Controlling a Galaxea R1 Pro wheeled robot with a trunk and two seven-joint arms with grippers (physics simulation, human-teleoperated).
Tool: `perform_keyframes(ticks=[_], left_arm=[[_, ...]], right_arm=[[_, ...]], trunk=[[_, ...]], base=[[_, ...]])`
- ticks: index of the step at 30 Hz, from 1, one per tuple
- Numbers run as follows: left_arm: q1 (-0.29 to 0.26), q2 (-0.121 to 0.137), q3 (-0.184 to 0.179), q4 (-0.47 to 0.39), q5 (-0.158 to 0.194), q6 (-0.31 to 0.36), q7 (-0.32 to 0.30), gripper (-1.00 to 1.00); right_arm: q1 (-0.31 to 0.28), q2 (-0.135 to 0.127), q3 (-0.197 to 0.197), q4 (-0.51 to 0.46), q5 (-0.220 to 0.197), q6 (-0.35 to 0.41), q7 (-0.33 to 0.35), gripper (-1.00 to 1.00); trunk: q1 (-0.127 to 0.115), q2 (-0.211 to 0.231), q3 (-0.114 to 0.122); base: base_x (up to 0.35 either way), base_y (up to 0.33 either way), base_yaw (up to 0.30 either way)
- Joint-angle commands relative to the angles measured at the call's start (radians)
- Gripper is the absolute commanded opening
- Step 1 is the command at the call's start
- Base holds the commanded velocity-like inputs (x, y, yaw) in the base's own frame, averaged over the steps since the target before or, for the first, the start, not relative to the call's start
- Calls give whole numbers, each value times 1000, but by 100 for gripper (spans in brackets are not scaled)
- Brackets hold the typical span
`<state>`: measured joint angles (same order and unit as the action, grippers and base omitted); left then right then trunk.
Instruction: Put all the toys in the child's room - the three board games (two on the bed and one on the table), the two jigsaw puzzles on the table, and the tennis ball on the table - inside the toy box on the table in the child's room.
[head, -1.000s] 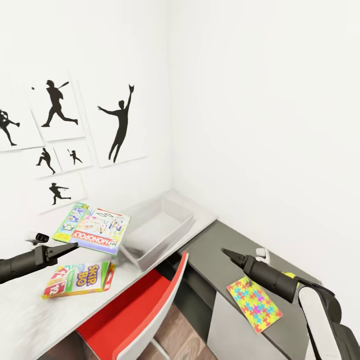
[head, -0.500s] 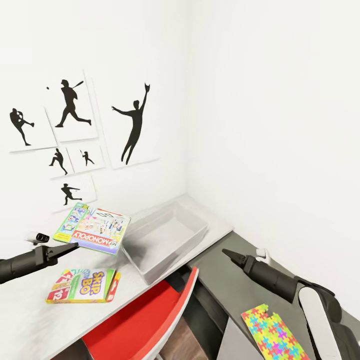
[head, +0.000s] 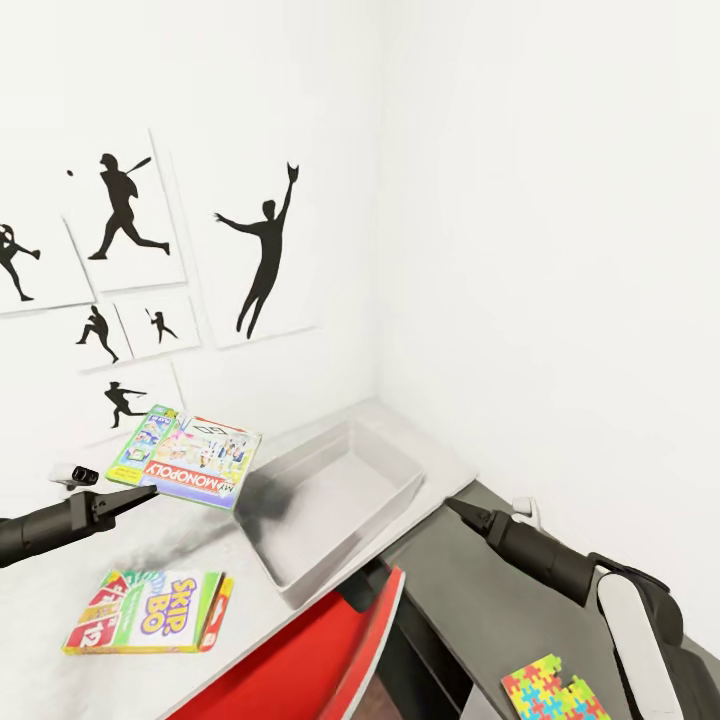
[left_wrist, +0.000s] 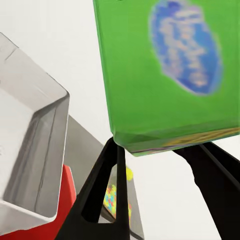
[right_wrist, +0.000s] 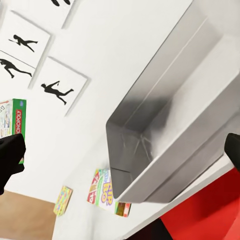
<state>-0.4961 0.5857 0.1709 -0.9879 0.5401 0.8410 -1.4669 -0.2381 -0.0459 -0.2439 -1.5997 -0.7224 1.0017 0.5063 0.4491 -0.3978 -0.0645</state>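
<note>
My left gripper (head: 148, 489) is shut on the edge of the green-white Monopoly board game (head: 186, 457), held in the air left of the toy box (head: 400, 497). In the left wrist view the game's green underside (left_wrist: 165, 75) sits between the fingers (left_wrist: 107, 165). The Skip-Bo board game (head: 148, 610) lies flat on the pale table (head: 250, 600). The grey toy box holds nothing. My right gripper (head: 452, 506) hangs open over the dark lower section (head: 450, 590), right of the toy box (right_wrist: 170, 125). One jigsaw puzzle (head: 553, 692) lies on that section. The tennis ball (left_wrist: 129, 173) shows small beyond the fingers.
A red-and-white chair (head: 320, 660) is tucked under the table in front of the toy box. White walls meet in a corner behind the table, the left one hung with black baseball silhouettes (head: 262, 250). A small colourful flat piece (right_wrist: 62, 200) lies on the table beyond Skip-Bo.
The whole view has shifted, so the camera has moved: toy box and Skip-Bo sit lower, the puzzle nearer the bottom right. Both grippers hold their places in the picture, the left still gripping Monopoly.
</note>
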Motion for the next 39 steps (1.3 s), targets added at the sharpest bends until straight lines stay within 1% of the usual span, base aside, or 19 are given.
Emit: perform_keyframes(ticks=[1,10,25,39], left_arm=[[-1,0,0,0,1,10,-3,-100],[-1,0,0,0,1,10,-3,-100],[-1,0,1,0,1,10,-3,-100],[-1,0,1,0,1,10,-3,-100]], right_arm=[[-1,0,-1,0,6,5,8,100],[-1,0,-1,0,6,4,8,100],[-1,0,-1,0,5,-22,9,100],[-1,0,-1,0,5,-23,9,100]], trunk=[[1,-2,-2],[1,-2,-2],[1,-2,-2],[1,-2,-2]], base=[[159,49,0],[138,17,0],[76,0,0],[4,0,0]])
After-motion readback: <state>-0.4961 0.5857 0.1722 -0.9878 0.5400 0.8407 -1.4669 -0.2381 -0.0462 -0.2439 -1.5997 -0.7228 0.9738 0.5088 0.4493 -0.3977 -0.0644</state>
